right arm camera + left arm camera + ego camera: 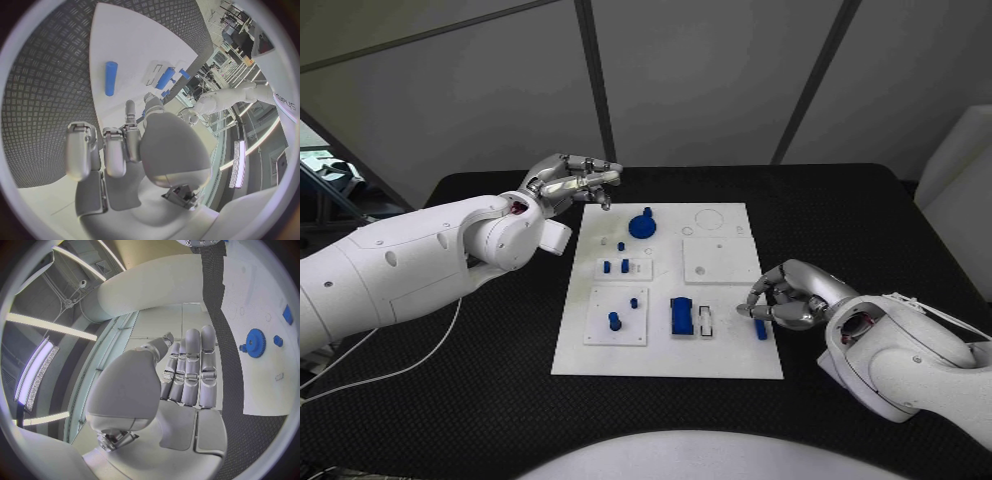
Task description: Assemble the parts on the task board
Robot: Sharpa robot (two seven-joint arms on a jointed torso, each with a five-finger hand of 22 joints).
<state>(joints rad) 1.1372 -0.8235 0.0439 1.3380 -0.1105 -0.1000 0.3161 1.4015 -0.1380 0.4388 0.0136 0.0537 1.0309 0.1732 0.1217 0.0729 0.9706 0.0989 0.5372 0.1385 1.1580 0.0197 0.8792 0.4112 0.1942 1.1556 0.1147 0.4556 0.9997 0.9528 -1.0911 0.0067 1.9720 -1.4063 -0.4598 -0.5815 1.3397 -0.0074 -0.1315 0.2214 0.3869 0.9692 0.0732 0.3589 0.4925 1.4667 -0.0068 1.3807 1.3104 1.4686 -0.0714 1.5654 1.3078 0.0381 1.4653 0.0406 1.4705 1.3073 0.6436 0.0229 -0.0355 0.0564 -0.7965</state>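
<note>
Your task board (733, 362) sits mid-table w/ blue parts on it: a gear (642, 225) near the far edge, small pegs (616, 266) in the left-centre plate, a peg (615, 321) in the near-left plate, a blue block (681, 315) near-centre, and a blue cylinder (762, 329) lying flat by the right edge. Right hand (783, 296) hovers well above that cylinder, fingers curled in, holding nothing. Left hand (574, 180) is off the board's far-left corner over the black table (473, 420), fingers close together, nothing in it.
</note>
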